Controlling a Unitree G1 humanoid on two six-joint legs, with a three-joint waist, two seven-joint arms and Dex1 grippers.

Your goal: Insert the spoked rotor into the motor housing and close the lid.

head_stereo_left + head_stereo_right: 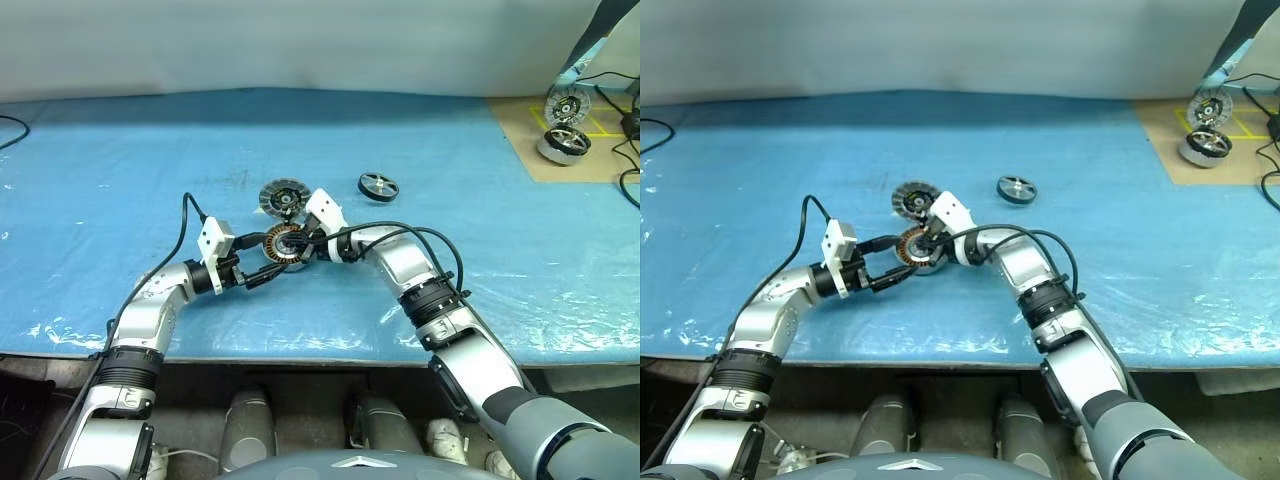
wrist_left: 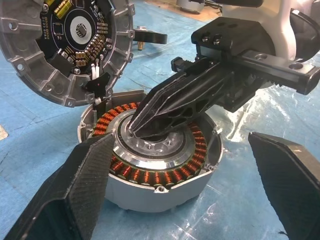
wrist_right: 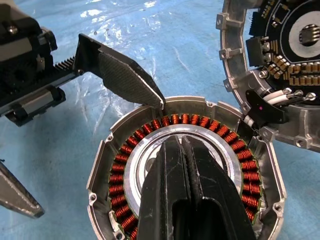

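The motor housing (image 1: 283, 247) sits on the blue sheet, its ring of copper windings (image 2: 150, 176) around a silver centre. The lid (image 1: 283, 196) stands tilted at the housing's far edge, joined to it by wires, and its circuit-board side (image 2: 65, 45) faces the housing. My right gripper (image 3: 179, 142) is shut, and its tips rest on the silver centre. My left gripper (image 1: 267, 258) is open, with one finger (image 2: 85, 180) against the housing's near wall and the other off to its side. The spoked rotor (image 1: 378, 186), dark-rimmed, lies flat to the back right, apart from both grippers.
A brown board (image 1: 520, 130) at the back right carries two more motor parts (image 1: 567, 104) (image 1: 563, 145), with black cables (image 1: 628, 120) beside them. The table's front edge (image 1: 330, 358) runs just below my arms. A cable end (image 1: 8, 128) lies at the far left.
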